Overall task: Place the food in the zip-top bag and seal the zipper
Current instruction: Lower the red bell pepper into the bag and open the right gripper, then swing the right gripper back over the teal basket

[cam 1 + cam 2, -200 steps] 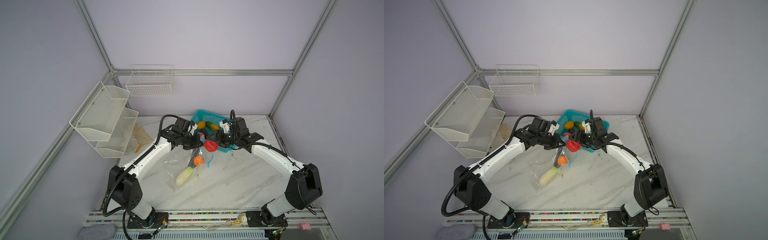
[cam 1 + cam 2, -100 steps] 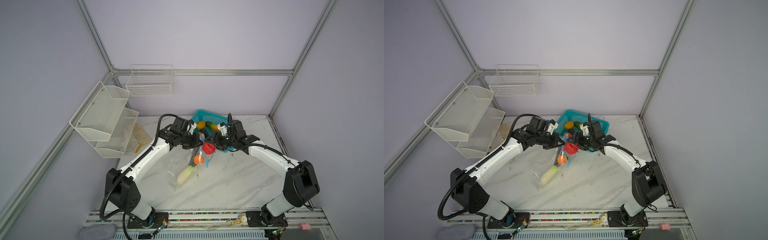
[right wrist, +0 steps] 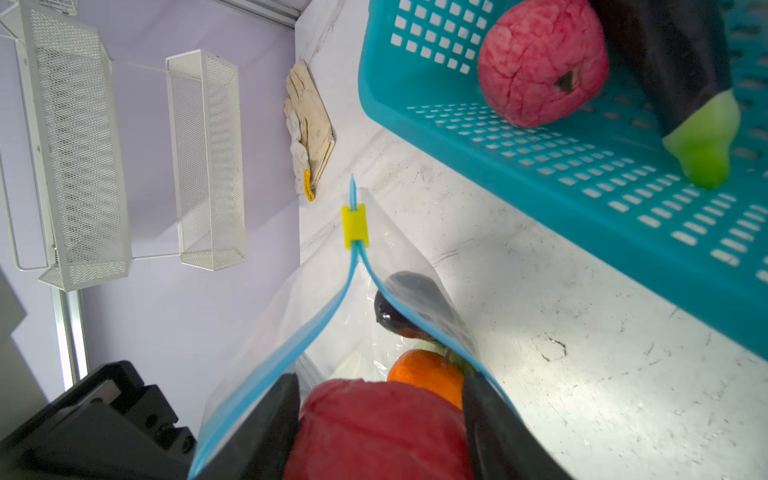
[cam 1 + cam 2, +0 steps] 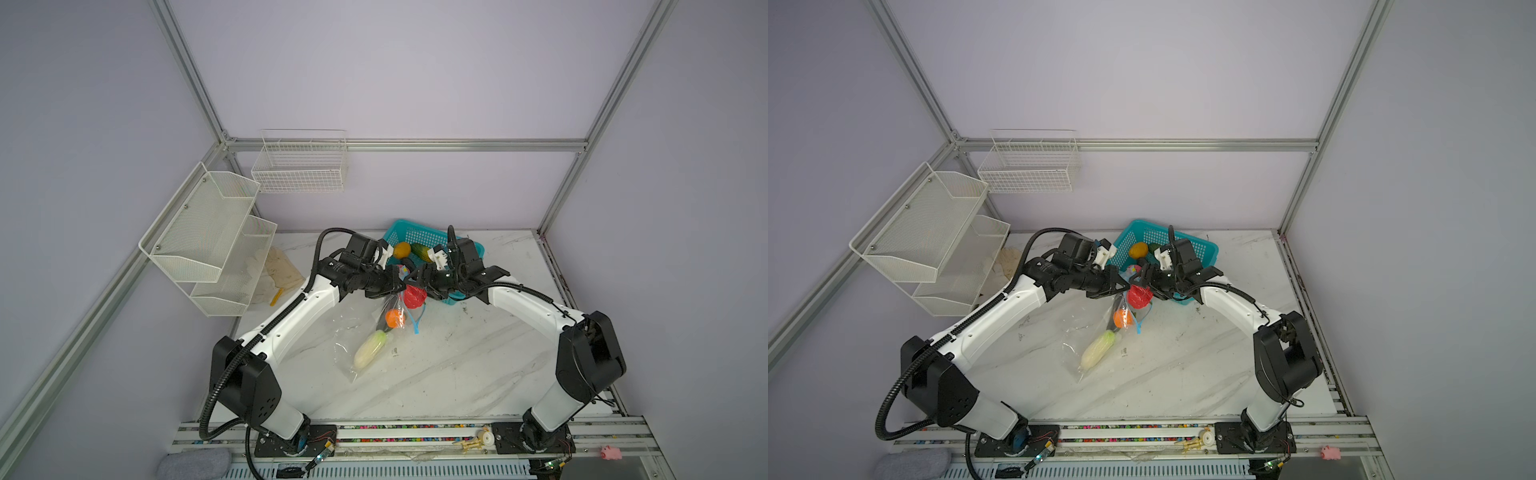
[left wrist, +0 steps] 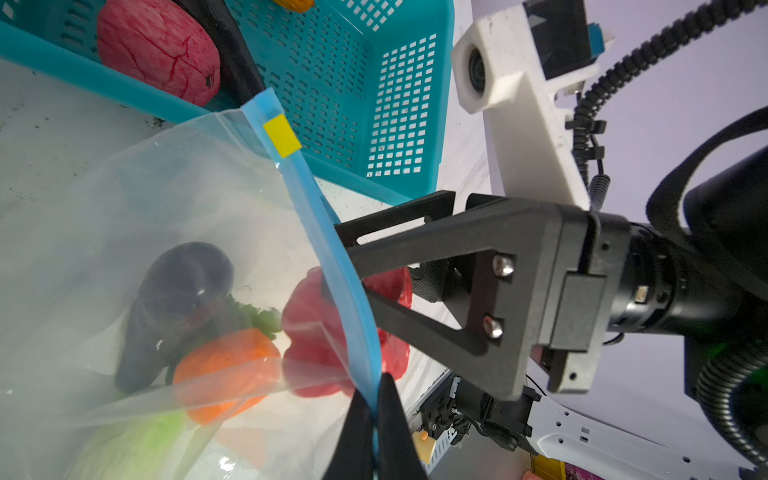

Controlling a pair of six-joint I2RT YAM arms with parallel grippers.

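Feeding the red piece into the bag mouth
My right end effector [image 3: 378, 386] grips the red piece [image 3: 374, 436] between the parted zipper [image 5: 316, 216] strips; my left end effector [image 5: 376, 415] pinches one strip, holding the zip-top bag [image 5: 166, 199] open over the worktop [image 3: 582, 353]. I should let go now, so that it drops into the bag

The right claw [image 4: 417, 289] has lowered the red piece [image 4: 414, 296] a little into the bag's [image 4: 353, 328] mouth.
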